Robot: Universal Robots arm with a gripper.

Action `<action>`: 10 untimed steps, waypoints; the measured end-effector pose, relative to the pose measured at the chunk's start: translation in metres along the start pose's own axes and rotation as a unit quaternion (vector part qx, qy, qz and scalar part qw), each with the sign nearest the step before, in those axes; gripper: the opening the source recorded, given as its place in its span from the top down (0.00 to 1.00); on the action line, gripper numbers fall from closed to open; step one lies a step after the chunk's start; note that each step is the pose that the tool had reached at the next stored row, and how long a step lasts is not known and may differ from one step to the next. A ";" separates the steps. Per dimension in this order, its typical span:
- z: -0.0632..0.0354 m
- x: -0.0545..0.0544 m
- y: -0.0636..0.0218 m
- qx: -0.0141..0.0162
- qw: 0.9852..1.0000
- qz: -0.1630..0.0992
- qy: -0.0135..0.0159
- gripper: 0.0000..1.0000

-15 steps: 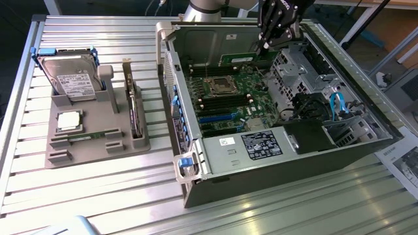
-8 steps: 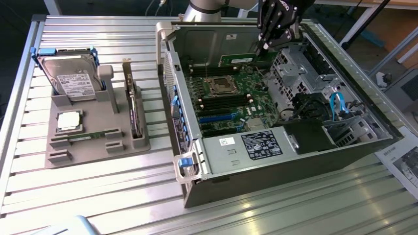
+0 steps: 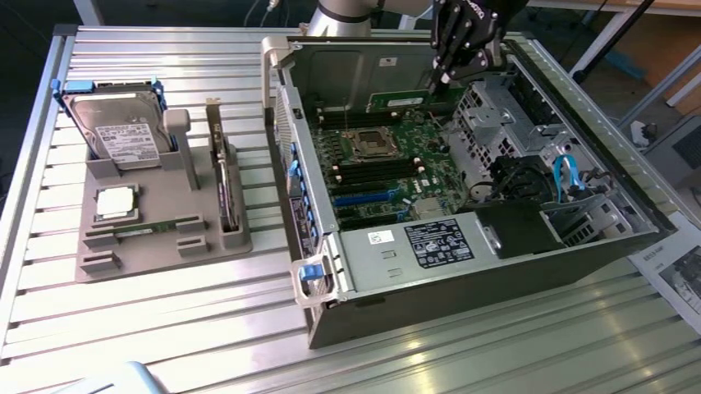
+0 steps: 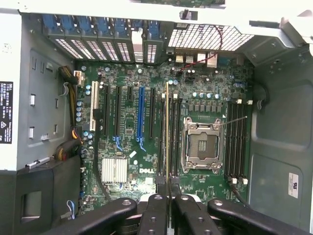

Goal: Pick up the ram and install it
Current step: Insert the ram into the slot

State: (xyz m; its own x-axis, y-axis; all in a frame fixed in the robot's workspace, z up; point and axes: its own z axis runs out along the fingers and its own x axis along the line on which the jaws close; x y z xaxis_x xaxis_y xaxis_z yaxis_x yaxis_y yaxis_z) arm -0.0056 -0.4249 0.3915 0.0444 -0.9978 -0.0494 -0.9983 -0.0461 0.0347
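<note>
Ram [image 4: 167, 122] in tool [image 4: 167, 196] above motherboard [image 4: 205, 93]

You are working on a silver table of ribbed aluminium slats [image 3: 164, 328]. Toward the exterior view's left, a grey moulded plastic fixture tray [image 3: 153, 261] sits flat on the slats. Just beside it, toward the exterior view's right, a dark, open-sided desktop computer case [image 3: 378, 283] lies on its side. A printed white paper sheet [image 3: 674, 275] lies past the case's far corner. A pale blue object [image 3: 115, 379] sits at the table's lower edge, too cropped to identify.
</note>
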 end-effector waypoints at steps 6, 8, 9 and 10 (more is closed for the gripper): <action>0.0086 -0.007 -0.0001 0.000 1.000 0.002 0.000 0.88; 0.0104 -0.008 0.0006 0.000 1.000 0.007 0.000 0.88; 0.0111 -0.008 0.0010 0.000 1.000 0.009 0.000 0.88; 0.0118 -0.009 0.0016 0.001 1.000 0.011 0.000 0.88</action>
State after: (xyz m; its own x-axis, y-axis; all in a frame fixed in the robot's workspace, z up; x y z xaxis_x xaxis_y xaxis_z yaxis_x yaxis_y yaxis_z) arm -0.0080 -0.4157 0.3803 0.0226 -0.9985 -0.0495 -0.9991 -0.0243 0.0346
